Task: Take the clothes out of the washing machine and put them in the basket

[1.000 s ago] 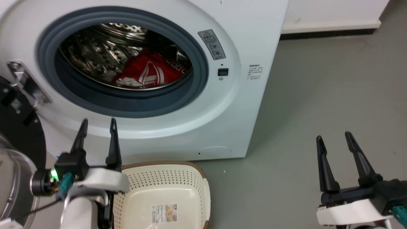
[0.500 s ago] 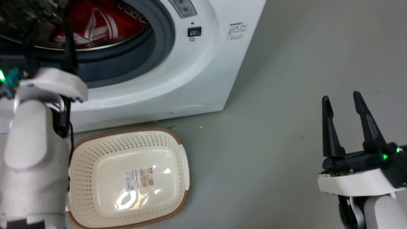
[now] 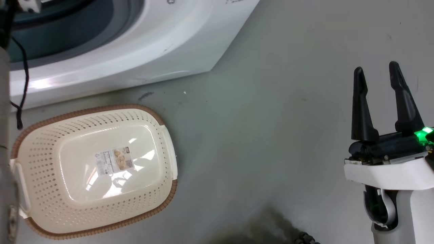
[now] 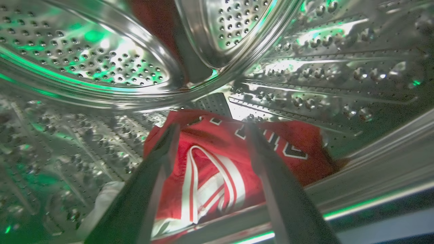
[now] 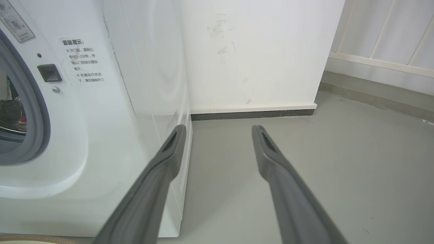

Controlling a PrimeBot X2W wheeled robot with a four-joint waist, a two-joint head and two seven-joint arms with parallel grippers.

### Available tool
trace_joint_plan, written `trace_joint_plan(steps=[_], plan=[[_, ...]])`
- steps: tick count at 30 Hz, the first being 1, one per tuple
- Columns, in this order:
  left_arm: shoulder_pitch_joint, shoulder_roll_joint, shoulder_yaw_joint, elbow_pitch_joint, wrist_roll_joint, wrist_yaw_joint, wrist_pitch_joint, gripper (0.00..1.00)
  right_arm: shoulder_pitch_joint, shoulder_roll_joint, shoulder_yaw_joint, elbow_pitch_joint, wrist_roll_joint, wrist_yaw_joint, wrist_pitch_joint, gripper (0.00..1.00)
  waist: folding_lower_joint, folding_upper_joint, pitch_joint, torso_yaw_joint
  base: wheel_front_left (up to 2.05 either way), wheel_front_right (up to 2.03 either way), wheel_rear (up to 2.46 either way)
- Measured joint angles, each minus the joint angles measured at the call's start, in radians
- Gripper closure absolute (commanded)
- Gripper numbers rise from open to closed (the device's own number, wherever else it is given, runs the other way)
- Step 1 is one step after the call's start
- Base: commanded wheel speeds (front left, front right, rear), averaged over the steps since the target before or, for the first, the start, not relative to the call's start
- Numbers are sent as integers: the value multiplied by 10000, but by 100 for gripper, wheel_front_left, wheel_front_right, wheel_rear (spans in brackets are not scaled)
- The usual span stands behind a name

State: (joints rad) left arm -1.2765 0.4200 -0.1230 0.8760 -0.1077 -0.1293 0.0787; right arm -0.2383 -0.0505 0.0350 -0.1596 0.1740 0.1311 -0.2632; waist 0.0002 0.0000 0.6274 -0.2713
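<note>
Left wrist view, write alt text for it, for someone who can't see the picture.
The open left end effector points into the washing machine's perforated steel drum at a crumpled red jersey with red-white striped trim, lying at the drum's bottom. Green light glints off the metal.

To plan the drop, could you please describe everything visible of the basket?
The basket is cream plastic with rows of small holes in its walls, a brown woven-look rim, pale side handles and a label sticker on its glossy bottom. It stands upright and empty on the grey floor, before the washing machine, not touching it.
</note>
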Motion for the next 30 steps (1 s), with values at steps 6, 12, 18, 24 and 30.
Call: trace_joint_plan(steps=[6,12,18,24,30], plan=[[-1452,798,-1615,-10,-777,2,2190,0,-313,2,21,-102,236,0,0,0,0,0,822,-246,0,0,0],[-2912,1429,-2775,140,-2190,2,5605,0,-557,2,221,-288,577,0,0,0,0,0,1715,-586,0,0,0],[-3639,1910,-3582,123,-2316,2,7271,0,-708,2,341,-410,825,0,0,0,-1,0,2306,-841,0,0,0],[-3835,2138,-3760,88,-2406,8,7636,0,-734,2,391,-468,970,0,0,0,-1,0,2706,-1080,0,0,0],[-3879,2228,-3868,-2,-2483,13,7595,100,-752,2,387,-435,995,0,0,0,-1,0,2781,-1098,0,0,0]])
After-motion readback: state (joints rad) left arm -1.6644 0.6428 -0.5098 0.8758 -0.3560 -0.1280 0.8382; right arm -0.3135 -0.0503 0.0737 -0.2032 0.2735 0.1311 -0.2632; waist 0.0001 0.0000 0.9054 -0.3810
